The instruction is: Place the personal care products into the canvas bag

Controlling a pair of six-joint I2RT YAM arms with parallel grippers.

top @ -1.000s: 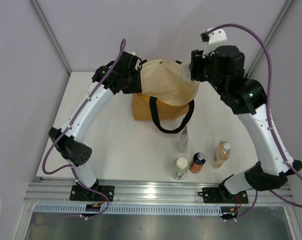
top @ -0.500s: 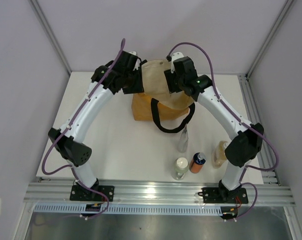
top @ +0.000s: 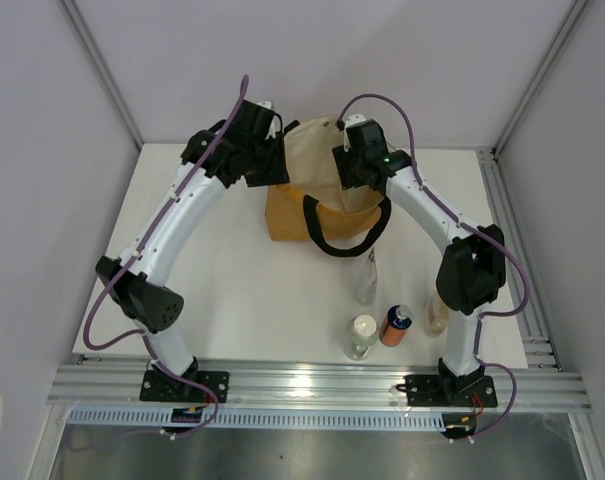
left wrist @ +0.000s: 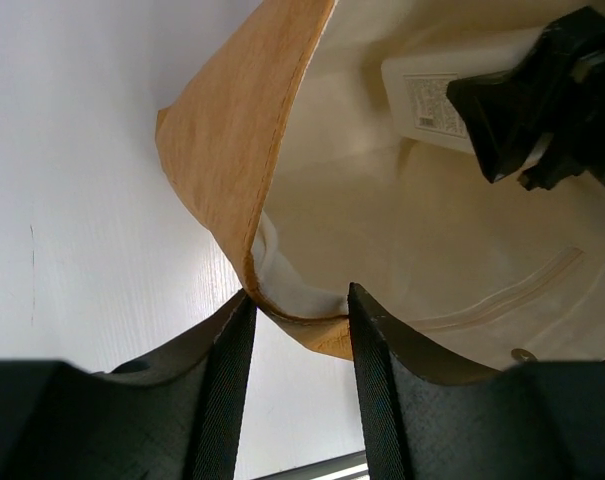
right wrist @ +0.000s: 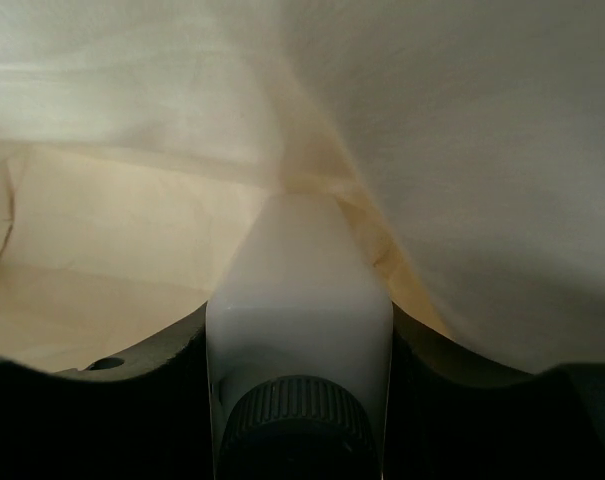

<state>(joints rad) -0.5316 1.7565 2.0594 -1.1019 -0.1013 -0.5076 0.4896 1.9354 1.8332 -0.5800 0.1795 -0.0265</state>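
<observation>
The canvas bag (top: pixel 300 222) stands near the far edge of the bench (top: pixel 212 280), about midway along it. The left gripper (left wrist: pixel 300 300) pinches the bag's rim between partly open fingers and holds the mouth open. The right gripper (right wrist: pixel 300 335) is inside the bag, its fingers clamped on the shoulders of the small grey-capped bottle (right wrist: pixel 300 265), cap toward the wrist.

Handling notes:
- We judge the bottle to be light, rigid plastic with a smooth, somewhat slippery skin. The flat sides just below the cap give the surest hold, and that is where the fingers sit.
- The bag is soft canvas and will likely sag shut if its rim is released. We keep the rim hold until the bottle is let go.
- The bottle tip is close against a cream fabric fold. We cannot tell whether it touches the bag floor.

Four products remain on the bench toward the near edge, right of centre: the slim clear bottle (top: pixel 367 280), the white-capped bottle (top: pixel 361 335), the orange bottle (top: pixel 396 325) and the yellowish bottle (top: pixel 436 318).

Changes against the earlier frames:
- One second ago the right wrist stood high at the bag's right side, outside the mouth. It has since swung over the opening and descended into it.
- The right elbow now partly covers the yellowish bottle.
- The left arm, the bag and the four bench bottles have not shifted.
</observation>
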